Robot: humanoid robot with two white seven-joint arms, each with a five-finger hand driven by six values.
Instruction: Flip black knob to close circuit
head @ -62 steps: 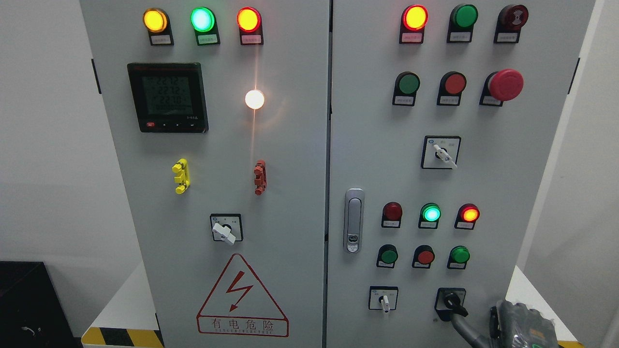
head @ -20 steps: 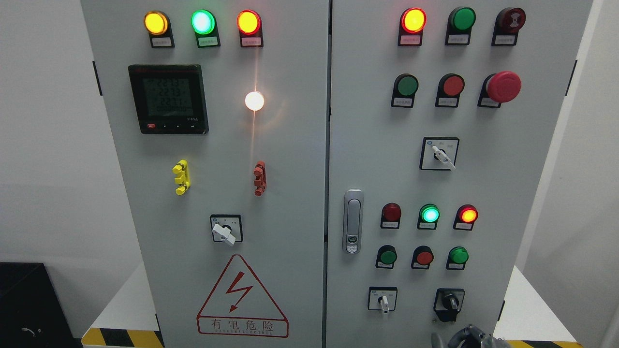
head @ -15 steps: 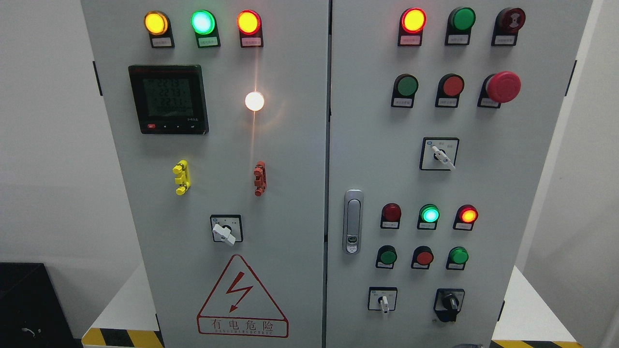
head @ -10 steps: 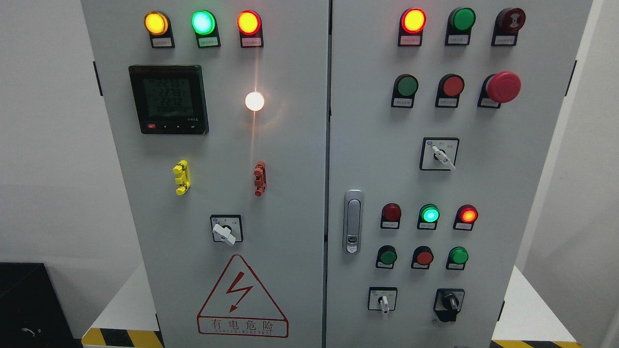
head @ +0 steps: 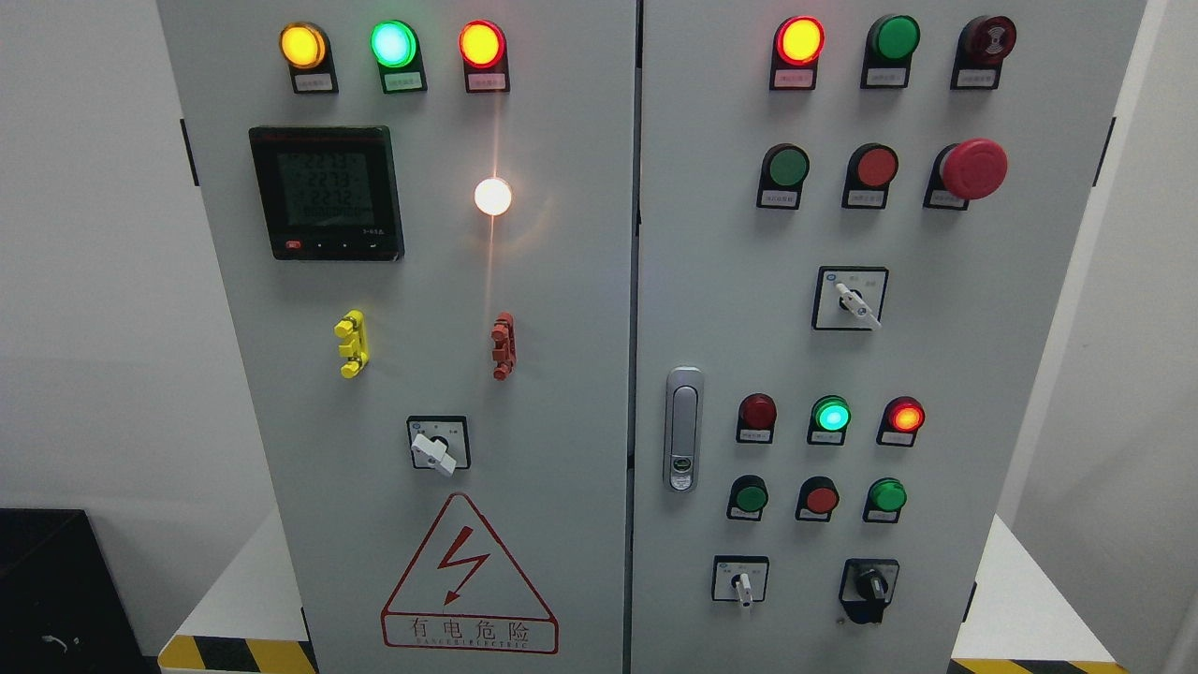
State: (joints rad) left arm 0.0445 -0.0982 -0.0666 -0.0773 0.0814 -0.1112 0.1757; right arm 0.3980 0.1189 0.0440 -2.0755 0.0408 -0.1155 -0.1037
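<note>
Head view
Hands: neither in frame, so state and grasp cannot be told; places given on the panel instead.
Black knob (head: 871, 587): bottom right of the right door (head: 936, 356), handle pointing roughly straight down, nothing touching it.
White switch (head: 743, 584): just left of the knob, same row.
Buttons above knob: green (head: 751, 496), red (head: 822, 498), green (head: 887, 493).
Lamps over those: dark red (head: 757, 411), lit green (head: 831, 414), lit red (head: 905, 415).
Door latch (head: 684, 428): at the right door's left edge, upright.
Emergency stop (head: 973, 168): upper right.
Left door: meter (head: 326, 192) with lit digits, glowing white lamp (head: 492, 196), warning triangle (head: 468, 576) low down.
</note>
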